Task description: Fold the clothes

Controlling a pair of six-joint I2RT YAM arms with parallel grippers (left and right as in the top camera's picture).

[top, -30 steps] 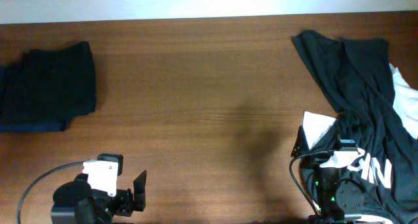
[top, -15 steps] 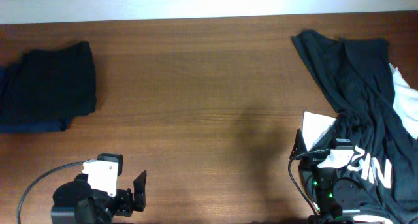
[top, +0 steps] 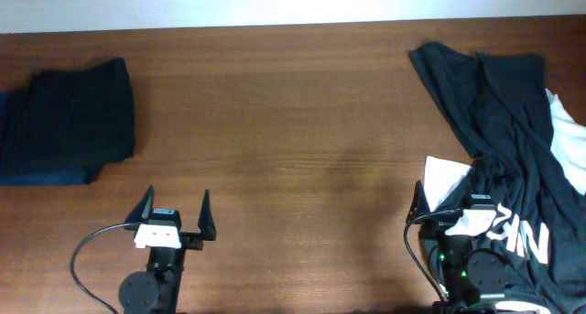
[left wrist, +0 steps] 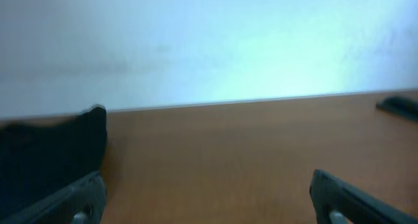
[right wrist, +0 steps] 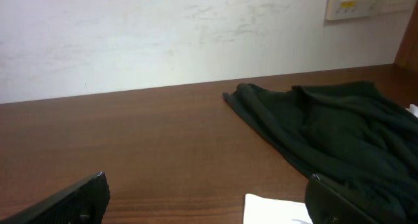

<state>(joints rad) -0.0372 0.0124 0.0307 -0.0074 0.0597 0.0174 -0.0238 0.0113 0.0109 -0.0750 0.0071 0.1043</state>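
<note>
A loose heap of black clothes (top: pixel 513 122) lies at the right of the table, with a white patch (top: pixel 446 177) and white lettering (top: pixel 524 243) near its front. It also shows in the right wrist view (right wrist: pixel 326 126), with the white patch (right wrist: pixel 274 209) at the bottom. A folded black garment (top: pixel 69 122) lies at the far left and shows in the left wrist view (left wrist: pixel 46 152). My left gripper (top: pixel 174 211) is open and empty over bare wood (left wrist: pixel 209 204). My right gripper (top: pixel 447 204) is open and empty (right wrist: pixel 209 208), its tips at the white patch's edge.
The wooden table (top: pixel 293 103) runs to a pale wall at the back. A white wall panel (right wrist: pixel 366 2) hangs at the upper right of the right wrist view. The left arm's cable (top: pixel 92 250) loops near the front edge.
My left arm has swung round. Its gripper now points straight at the far edge, further forward on the table, with fingers spread. The right arm and the clothes have not moved.
</note>
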